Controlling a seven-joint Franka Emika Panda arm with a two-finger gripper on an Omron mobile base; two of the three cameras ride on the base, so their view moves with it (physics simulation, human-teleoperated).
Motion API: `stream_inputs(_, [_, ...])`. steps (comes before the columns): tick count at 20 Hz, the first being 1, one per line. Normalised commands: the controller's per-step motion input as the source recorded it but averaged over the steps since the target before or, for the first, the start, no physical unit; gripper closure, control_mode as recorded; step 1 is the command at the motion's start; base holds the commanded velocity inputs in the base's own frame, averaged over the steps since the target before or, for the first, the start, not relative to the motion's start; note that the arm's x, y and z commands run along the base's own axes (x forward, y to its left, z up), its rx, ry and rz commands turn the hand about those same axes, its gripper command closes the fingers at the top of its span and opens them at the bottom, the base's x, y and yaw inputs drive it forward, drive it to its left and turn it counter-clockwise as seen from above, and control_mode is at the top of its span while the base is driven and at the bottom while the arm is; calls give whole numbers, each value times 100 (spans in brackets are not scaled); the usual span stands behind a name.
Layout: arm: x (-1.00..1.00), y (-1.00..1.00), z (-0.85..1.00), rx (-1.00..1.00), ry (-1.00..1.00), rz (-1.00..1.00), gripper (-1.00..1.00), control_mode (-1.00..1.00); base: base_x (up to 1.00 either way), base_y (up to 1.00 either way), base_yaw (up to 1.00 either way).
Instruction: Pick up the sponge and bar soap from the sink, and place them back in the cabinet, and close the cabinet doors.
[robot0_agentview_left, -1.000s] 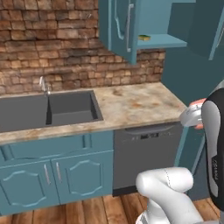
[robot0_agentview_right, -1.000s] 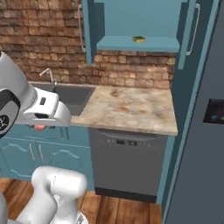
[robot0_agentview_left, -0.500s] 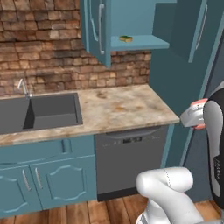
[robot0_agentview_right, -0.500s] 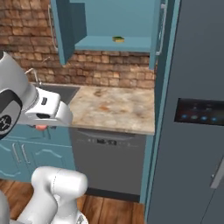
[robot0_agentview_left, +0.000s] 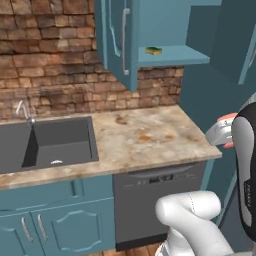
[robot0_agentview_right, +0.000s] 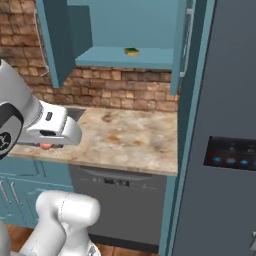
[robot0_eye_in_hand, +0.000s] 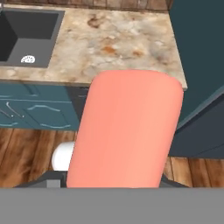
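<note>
**Soap in the end effector, sponge already on the shelf**

Since a second ago your whole view has slid: the base has driven to the right, so the sink (robot0_agentview_left: 50, 142) now sits at the left edge of the left base view and the grey refrigerator (robot0_agentview_right: 225, 125) takes up the right side of the right base view. The things themselves have not shifted, and the end effector (robot0_agentview_left: 226, 134) sits in the same spot in both base views as before.

You have one bar soap (robot0_eye_in_hand: 127, 131), salmon pink, clamped in the end effector; in the hand view it stands large in front of the camera, and in the base views a pink edge shows under the white hand, out in front of the surface (robot0_agentview_left: 145, 137) and above the floor.

You have one sponge (robot0_agentview_left: 153, 50), yellow with a green top, lying on the shelf of the open cabinet (robot0_agentview_right: 125, 57).

Count two cabinet doors (robot0_agentview_left: 120, 40), both swung open, each with a silver bar handle. One sink, one white drain (robot0_eye_in_hand: 28, 59), one faucet (robot0_agentview_left: 22, 110). One dishwasher (robot0_agentview_right: 120, 205) sits below the surface.
</note>
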Motion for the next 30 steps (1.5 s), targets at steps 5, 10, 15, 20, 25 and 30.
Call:
stream_inputs(5, [0,0,0,0,0,0,100,100,48,-46,0])
stream_inputs(10, [0,0,0,0,0,0,100,100,24,-45,0])
stream_inputs(15, [0,0,0,0,0,0,100,100,28,-14,0])
stream_inputs(20, [0,0,0,0,0,0,100,100,40,0,0])
stream_inputs(25, [0,0,0,0,0,0,100,100,52,1,0])
stream_inputs(30, [0,0,0,0,0,0,100,100,46,0,0])
